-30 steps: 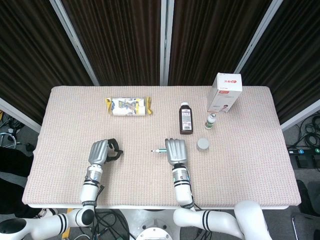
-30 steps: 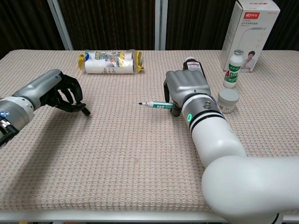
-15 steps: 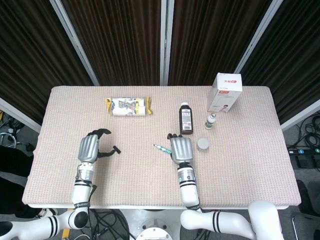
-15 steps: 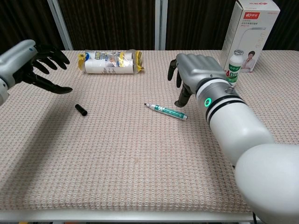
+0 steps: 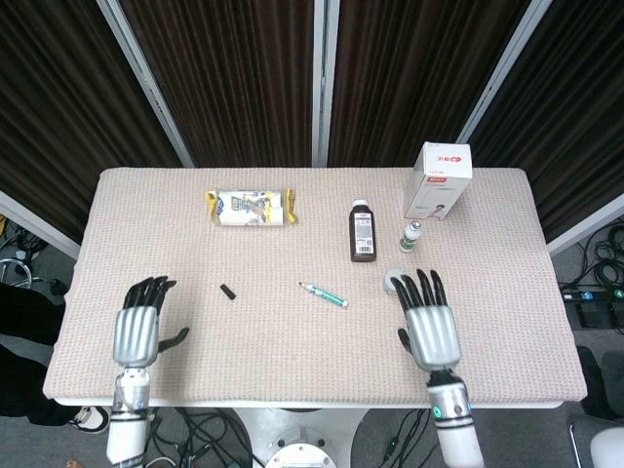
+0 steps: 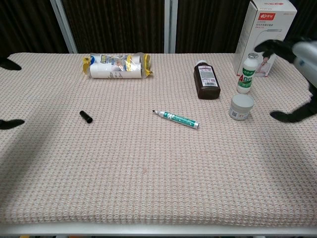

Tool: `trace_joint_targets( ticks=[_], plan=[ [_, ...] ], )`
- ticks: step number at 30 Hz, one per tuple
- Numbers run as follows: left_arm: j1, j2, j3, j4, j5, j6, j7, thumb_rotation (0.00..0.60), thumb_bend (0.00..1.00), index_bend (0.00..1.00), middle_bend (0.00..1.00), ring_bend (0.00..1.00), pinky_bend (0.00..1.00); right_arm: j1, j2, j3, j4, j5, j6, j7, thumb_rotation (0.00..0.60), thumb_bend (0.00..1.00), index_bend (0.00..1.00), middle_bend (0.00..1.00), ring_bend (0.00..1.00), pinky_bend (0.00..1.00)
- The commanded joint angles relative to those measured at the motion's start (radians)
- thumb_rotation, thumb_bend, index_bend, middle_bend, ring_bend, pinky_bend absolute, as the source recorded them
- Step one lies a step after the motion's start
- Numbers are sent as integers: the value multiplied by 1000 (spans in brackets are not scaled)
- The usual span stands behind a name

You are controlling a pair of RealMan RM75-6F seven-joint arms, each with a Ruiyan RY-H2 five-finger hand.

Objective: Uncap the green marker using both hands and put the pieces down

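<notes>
The uncapped green marker [image 5: 325, 293] [image 6: 176, 119] lies flat mid-table, tip pointing to the far left. Its small black cap [image 5: 229, 292] [image 6: 86, 116] lies apart from it, further left on the cloth. My left hand [image 5: 138, 329] hovers near the front left edge, fingers spread, holding nothing; only its fingertips [image 6: 11, 123] show at the chest view's left border. My right hand [image 5: 429, 325] hovers at the front right, fingers spread and empty, seen partly at the right border [image 6: 297, 52] of the chest view.
A pack of white rolls in clear and yellow wrapping lies at the back left. A dark brown bottle [image 5: 362, 232] lies flat at the back centre, with a small white jar [image 6: 241, 106], a little green-labelled bottle [image 5: 411, 235] and a white box [image 5: 440, 179] to its right.
Both hands have pulled back toward the front edge and outward, away from the marker and cap. Marker and cap lie where they were half a second ago.
</notes>
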Motion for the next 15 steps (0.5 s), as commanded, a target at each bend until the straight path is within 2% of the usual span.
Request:
trace_joint_targets(
  ticks=[1, 5, 8, 15],
  plan=[
    [93, -19, 98, 61, 82, 77, -19, 600, 27, 184, 153, 119, 143, -149, 12, -124, 86, -91, 73, 144, 600, 92, 33, 49, 0, 0],
    [173, -50, 148, 148, 107, 111, -67, 600, 27, 178, 153, 119, 141, -223, -26, -138, 224, -88, 38, 308, 600, 92, 14, 29, 0, 0],
    [207, -53, 155, 171, 90, 92, -91, 600, 27, 178, 153, 119, 136, -257, -48, -129, 297, -91, 18, 367, 600, 92, 13, 27, 0, 0],
    [216, -56, 110, 196, 87, 44, -103, 600, 27, 178, 153, 119, 136, -277, -55, -75, 321, -92, -34, 322, 600, 92, 13, 23, 0, 0]
  ],
)
